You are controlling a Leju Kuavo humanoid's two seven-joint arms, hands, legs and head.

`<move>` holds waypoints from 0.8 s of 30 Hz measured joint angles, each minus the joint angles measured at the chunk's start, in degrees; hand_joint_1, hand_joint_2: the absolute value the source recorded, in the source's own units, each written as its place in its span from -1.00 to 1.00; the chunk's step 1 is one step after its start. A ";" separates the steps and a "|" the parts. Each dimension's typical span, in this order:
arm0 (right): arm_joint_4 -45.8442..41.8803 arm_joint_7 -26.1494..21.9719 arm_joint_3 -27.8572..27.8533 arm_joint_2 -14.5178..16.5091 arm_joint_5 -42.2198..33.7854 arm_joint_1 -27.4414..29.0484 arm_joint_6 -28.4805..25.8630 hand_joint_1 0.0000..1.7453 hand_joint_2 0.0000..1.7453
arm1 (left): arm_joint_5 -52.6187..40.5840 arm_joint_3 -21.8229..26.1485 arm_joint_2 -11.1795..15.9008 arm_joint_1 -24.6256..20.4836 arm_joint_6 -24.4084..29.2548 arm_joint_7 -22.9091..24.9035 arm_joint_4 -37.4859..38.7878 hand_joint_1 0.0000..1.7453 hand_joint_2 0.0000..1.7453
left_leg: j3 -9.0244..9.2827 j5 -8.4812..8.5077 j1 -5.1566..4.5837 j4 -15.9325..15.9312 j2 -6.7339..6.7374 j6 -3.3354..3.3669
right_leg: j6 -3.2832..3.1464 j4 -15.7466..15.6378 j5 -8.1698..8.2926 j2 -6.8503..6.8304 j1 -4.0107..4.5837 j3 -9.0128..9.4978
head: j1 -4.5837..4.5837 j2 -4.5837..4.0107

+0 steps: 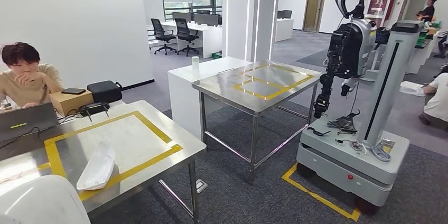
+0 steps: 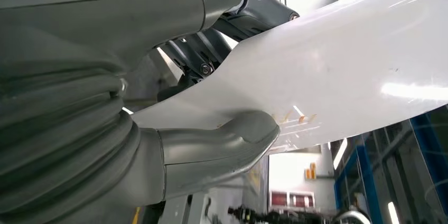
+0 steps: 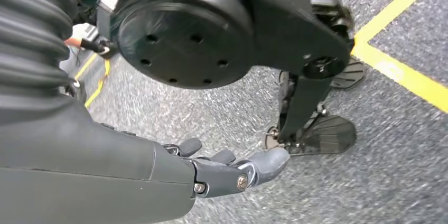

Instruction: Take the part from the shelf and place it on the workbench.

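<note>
In the left wrist view my left hand (image 2: 174, 108) grips a white, smooth, curved part (image 2: 338, 71), with the thumb (image 2: 222, 147) under its edge and the dark fingers (image 2: 195, 57) on the other side. The same white part (image 1: 42, 200) shows large in the near left corner of the head view, above the front of the steel workbench (image 1: 132, 134). A second white part (image 1: 98, 167) lies on the workbench across the front strip of its yellow tape rectangle. My right hand (image 3: 222, 168) hangs over grey carpet, fingers loosely extended, holding nothing.
A person (image 1: 26, 78) sits behind a laptop (image 1: 26, 121) at the workbench's far left, beside a cardboard box (image 1: 71, 101) and a black case (image 1: 104, 91). A second taped steel table (image 1: 259, 84) stands ahead. Another robot on a grey wheeled base (image 1: 354, 152) stands at the right.
</note>
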 joint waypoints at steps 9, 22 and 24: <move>0.00 0.04 -0.12 0.07 0.02 0.43 -0.02 -1.00 1.00 | -2.72 3.36 0.45 0.71 2.18 -1.07 -3.04 1.00 1.00 | -6.82 -7.31 -0.07 14.46 6.50 -2.04 | -2.42 -0.88 0.68 -7.70 0.49 0.12 | -0.05 0.00; 0.00 0.39 -0.38 0.20 0.22 -0.48 0.00 -1.00 1.00 | -5.60 4.59 0.13 -0.34 4.96 0.63 -4.30 1.00 1.00 | 1.45 -0.91 -0.07 -0.68 6.58 1.45 | 0.64 9.57 -5.91 -6.57 0.31 -3.59 | -0.01 0.00; 0.00 0.17 -0.50 0.20 0.27 -0.28 0.00 -1.00 1.00 | -6.03 4.58 -0.16 -0.52 5.84 0.80 -4.13 1.00 1.00 | 1.09 -0.69 -0.05 -0.58 5.00 1.45 | 0.84 14.76 -7.37 -5.53 0.13 -6.19 | 0.00 0.00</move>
